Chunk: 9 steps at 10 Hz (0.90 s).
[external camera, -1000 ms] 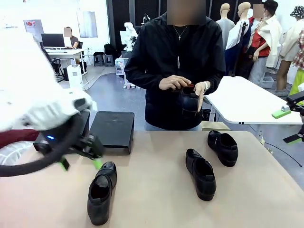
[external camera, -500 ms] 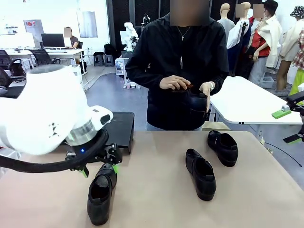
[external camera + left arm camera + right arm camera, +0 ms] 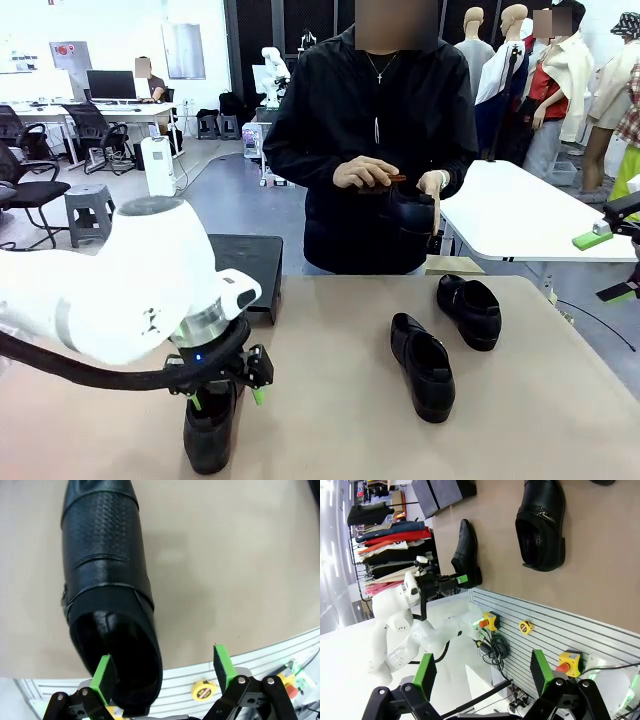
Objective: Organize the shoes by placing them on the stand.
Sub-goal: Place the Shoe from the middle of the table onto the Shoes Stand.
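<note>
Tabletop: tan, with the person standing at its far side.
Person: black jacket, both hands raised at chest height around 1 shoe.
Left arm: white, reaching in over the near left part of the tabletop, wrist pointing down.
Stand: matte black, at the far left of the tabletop, partly hidden behind the left arm.
Held shoe: black, in the person's hands, above the far edge.
Middle shoe: flat on the tabletop, right of centre, toe away from the robot.
Far shoe: on the tabletop just behind and right of the middle shoe, apart from it.
Near shoe: on the tabletop at the near left, directly under the left gripper, well apart from the stand.
Left gripper: jaws spread wide; from the wrist, 1 green pad sits over the near shoe's heel opening, the other over bare tabletop; contact cannot be told.
Right gripper: at the right edge, raised off the tabletop, jaws spread with nothing between them.
</note>
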Tool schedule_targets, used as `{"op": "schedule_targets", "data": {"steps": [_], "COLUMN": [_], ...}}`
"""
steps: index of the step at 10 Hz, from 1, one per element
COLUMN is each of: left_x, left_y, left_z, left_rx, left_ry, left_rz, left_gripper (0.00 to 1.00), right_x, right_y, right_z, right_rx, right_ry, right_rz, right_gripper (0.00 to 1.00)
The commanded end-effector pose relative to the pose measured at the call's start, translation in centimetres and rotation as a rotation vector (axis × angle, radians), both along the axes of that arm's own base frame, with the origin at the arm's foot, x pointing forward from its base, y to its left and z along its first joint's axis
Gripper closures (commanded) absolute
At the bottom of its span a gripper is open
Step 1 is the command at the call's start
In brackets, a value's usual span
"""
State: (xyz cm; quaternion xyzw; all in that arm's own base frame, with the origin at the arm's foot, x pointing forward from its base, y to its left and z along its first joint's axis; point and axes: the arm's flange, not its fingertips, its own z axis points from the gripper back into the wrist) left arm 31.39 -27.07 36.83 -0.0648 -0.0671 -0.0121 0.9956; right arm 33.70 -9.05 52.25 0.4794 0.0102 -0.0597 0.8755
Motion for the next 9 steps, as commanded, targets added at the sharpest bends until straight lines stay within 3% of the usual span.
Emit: {"op": "schedule_targets", "data": {"steps": [1,3,4,5,9], "left_x": [0.44,0.54,0.57,0.62,0.70], "left_y": [-0.67,-0.75,-0.82,-0.76,-1.00], "left_z": [-2.56,-2.88,-2.83,-2.92,-2.95], "left_rx": [0.039,0.040,0.049,0.069,0.073], "left_ry": [-0.047,-0.076,-0.070,-0.058,-0.043], "left_rz": [0.015,0.016,0.019,0.015,0.013], "left_gripper": [0.00,0.00,0.56,1.00,1.00], "right_x": [0.00,0.00,0.00,0.00,0.00], "right_y": [-0.16,-0.16,-0.16,-0.16,-0.16], "right_z": [0.42,0.42,0.42,0.42,0.42], "right_rx": [0.001,0.001,0.001,0.001,0.001], "right_ry": [0.014,0.014,0.014,0.014,0.014], "right_rz": [-0.001,-0.001,-0.001,-0.001,-0.001], "right_gripper": [0.00,0.00,0.00,0.00,0.00]}}
